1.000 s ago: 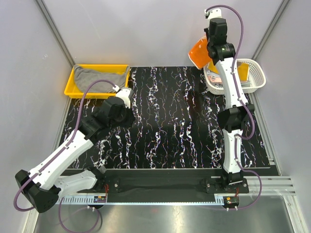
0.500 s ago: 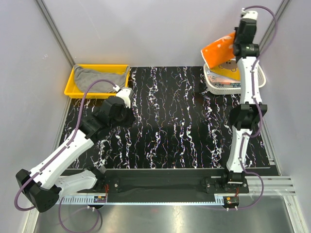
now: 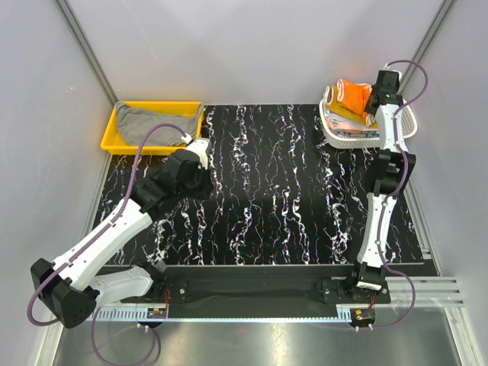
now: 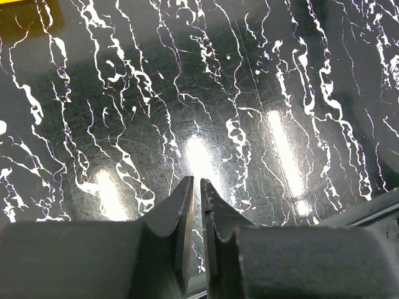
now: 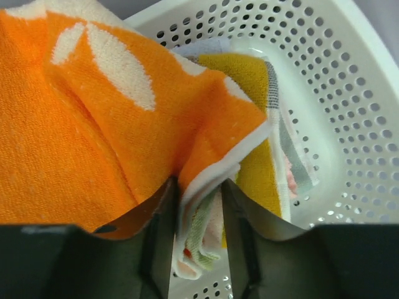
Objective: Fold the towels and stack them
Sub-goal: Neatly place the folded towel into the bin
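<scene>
Right pincer (image 5: pixel 198 184) letting go of orange towel (image 5: pixel 75 131)

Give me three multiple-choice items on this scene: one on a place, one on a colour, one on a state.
1. Where does the grey towel lie?
A. in the yellow tray
B. in the white basket
C. on the black mat

2. What colour is the towel in the right tool?
A. pink
B. orange
C. light blue

3. How stands the left tool?
A. shut on a towel
B. wide open
C. shut, holding nothing

1 A: the top view shows it bunched inside the tray.
2 B: the right wrist view shows orange cloth loose between the opening jaws above the basket.
3 C: the left wrist view shows the jaws nearly touching, with only the mat beyond them.
</scene>
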